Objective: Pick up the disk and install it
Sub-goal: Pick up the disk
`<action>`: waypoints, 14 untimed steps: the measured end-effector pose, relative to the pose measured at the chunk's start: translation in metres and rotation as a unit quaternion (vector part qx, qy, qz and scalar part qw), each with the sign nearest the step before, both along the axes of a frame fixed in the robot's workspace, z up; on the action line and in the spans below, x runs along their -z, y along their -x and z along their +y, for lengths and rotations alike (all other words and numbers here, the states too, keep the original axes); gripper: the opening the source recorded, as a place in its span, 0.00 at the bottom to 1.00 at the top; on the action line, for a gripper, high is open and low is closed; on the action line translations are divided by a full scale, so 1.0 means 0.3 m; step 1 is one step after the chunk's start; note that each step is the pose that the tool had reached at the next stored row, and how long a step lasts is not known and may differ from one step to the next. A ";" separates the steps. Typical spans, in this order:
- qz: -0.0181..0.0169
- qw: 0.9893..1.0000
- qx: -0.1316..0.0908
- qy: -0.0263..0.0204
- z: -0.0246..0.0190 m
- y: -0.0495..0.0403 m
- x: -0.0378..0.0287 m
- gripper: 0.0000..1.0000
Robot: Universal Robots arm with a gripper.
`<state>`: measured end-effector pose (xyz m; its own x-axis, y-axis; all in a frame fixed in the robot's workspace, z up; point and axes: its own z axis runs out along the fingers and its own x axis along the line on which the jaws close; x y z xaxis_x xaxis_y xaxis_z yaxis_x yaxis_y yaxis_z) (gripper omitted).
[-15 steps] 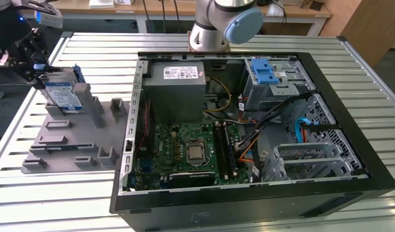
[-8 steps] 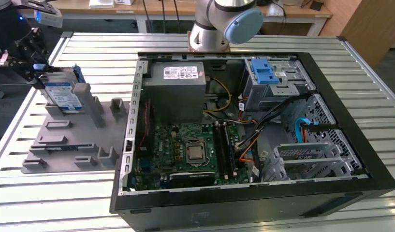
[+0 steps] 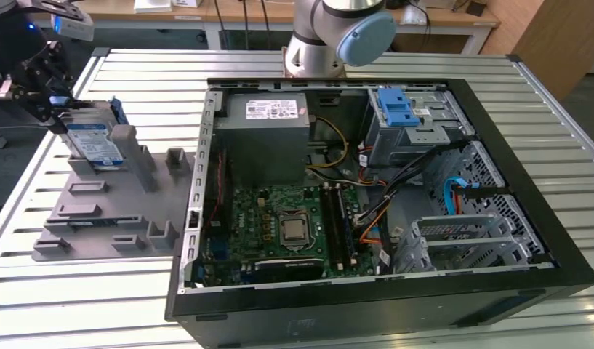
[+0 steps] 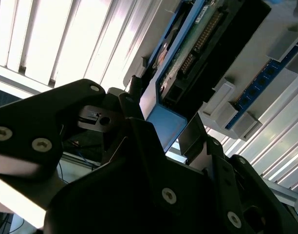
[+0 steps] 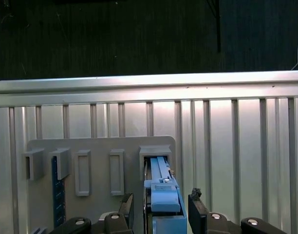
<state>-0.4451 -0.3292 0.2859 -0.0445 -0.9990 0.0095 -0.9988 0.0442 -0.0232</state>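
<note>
One disk (image 3: 91, 142) on site, standing on edge in a slot of the grey holder plate (image 3: 131, 200), at the plate's far corner toward the exterior view's left. Its white-and-blue label side shows in the exterior view, and a blue carrier frame runs round the edges. The plate lies flat on the slatted metal tabletop (image 3: 113, 291), just beside the open computer case (image 3: 374, 309).

We find the hand (image 3: 52, 109) down at the disk's upper end, near the tabletop's edge on the exterior view's left. In the first wrist view its two black fingers (image 5: 196, 214) stand spread, one on each side of the blue frame. A sliver of gap shows between one finger and the disk. At the other finger we cannot tell touch from near-touch. The disk sits in its slot, not lifted.

A narrow blue circuit board (image 5: 55, 192) stands on edge in another slot of the same plate, apart from the disk, with grey sockets between.

Inside the case we note a grey power-supply box (image 3: 267, 116) at the far end, a green motherboard (image 3: 267, 218) with its processor socket (image 3: 294, 230) nearer the camera, and a drive cage carrying a ridged blue latch (image 3: 398, 109) toward the exterior view's right. The arm's base (image 3: 331, 33) rises behind the case.
</note>
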 end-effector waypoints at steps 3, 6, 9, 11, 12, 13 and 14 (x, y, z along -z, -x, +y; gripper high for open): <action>0.000 1.000 0.000 0.000 0.000 0.000 0.000 0.56; 0.000 1.000 0.000 0.000 0.000 0.000 -0.004 0.56; 0.000 1.000 0.000 0.000 0.000 0.000 -0.005 0.56; 0.000 1.000 0.000 0.000 0.000 0.000 -0.005 0.56; 0.000 1.000 0.000 0.000 0.000 0.000 -0.005 0.56; 0.000 1.000 0.000 0.000 0.000 0.000 -0.005 0.56; 0.000 1.000 0.000 0.000 0.000 0.000 -0.005 0.56</action>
